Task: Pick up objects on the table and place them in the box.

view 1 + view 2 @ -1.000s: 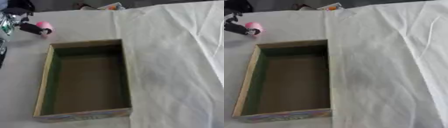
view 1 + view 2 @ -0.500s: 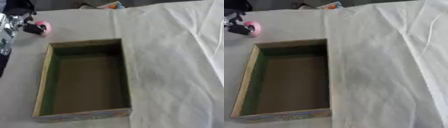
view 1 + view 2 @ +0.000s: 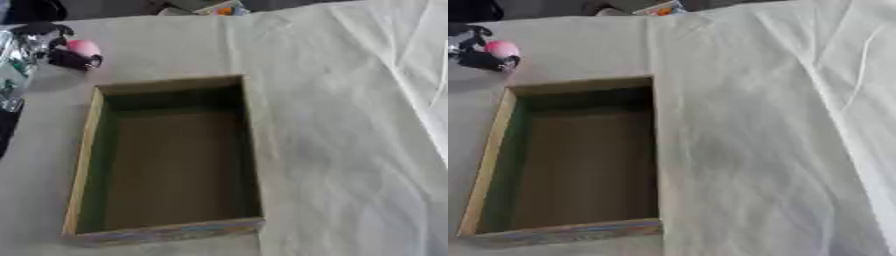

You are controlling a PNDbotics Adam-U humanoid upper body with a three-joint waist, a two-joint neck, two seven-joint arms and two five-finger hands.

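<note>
Cloth (image 3: 350, 150), pale and creased, covers the desk from near edge to far edge. On it, toward the desk's near left corner, sits an open box (image 3: 254, 150), roughly square. Its near wall carries a coloured printed band along the outside. The inner left wall looks green and the floor is plain brown. Nothing lies inside the box.

Beyond the box's far left corner, near the desk's left edge, the robot's left hand (image 3: 39, 42) comes in from the side. It is black with silver parts. Its dark fingers (image 3: 74, 59) are open beside a small pink ball (image 3: 85, 48), which sits at the fingertips with its rounded pink top showing above them. The ball is outside the box, just past its far wall and a little to the left. Whether the ball is touching the cloth or lifted off it cannot be told.

At the desk's far edge, roughly in the middle, a small flat thing (image 3: 661, 8) with orange and pale patches lies partly past the cloth's edge. What it is cannot be made out.

The right hand does not show.
</note>
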